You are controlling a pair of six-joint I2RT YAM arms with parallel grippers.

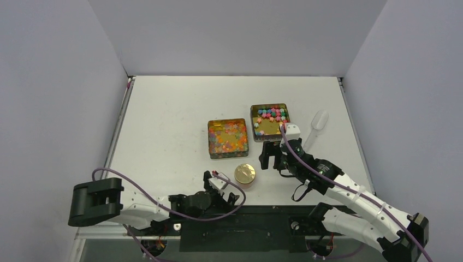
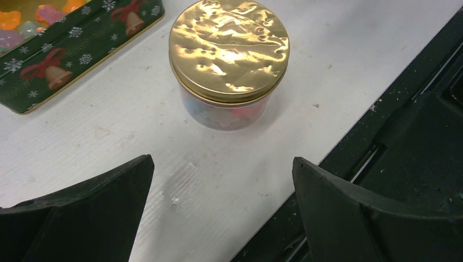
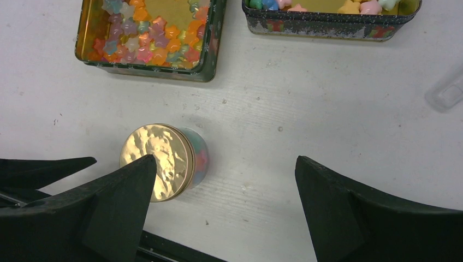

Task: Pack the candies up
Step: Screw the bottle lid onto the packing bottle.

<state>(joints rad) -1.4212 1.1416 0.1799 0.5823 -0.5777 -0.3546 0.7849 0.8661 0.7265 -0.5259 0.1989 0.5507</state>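
The candies lie in two open tins: glossy translucent ones (image 1: 226,136) in the left tin (image 1: 210,143), opaque lumps (image 1: 273,114) in the right tin (image 1: 254,126). A small clear jar (image 1: 245,174) with a gold lid on it stands near the table's front edge, with some candies (image 2: 240,114) showing through its wall. My left gripper (image 1: 223,188) is open and empty, just left of the jar (image 2: 229,109). My right gripper (image 1: 271,155) is open and empty above the table, right of the jar (image 3: 199,153). The translucent candies (image 3: 144,43) also show in the right wrist view.
A clear plastic scoop (image 1: 318,123) lies right of the right tin; its handle (image 3: 447,93) shows in the right wrist view. The table's black front rail (image 2: 404,125) runs close in front of the jar. Grey walls enclose the table on three sides.
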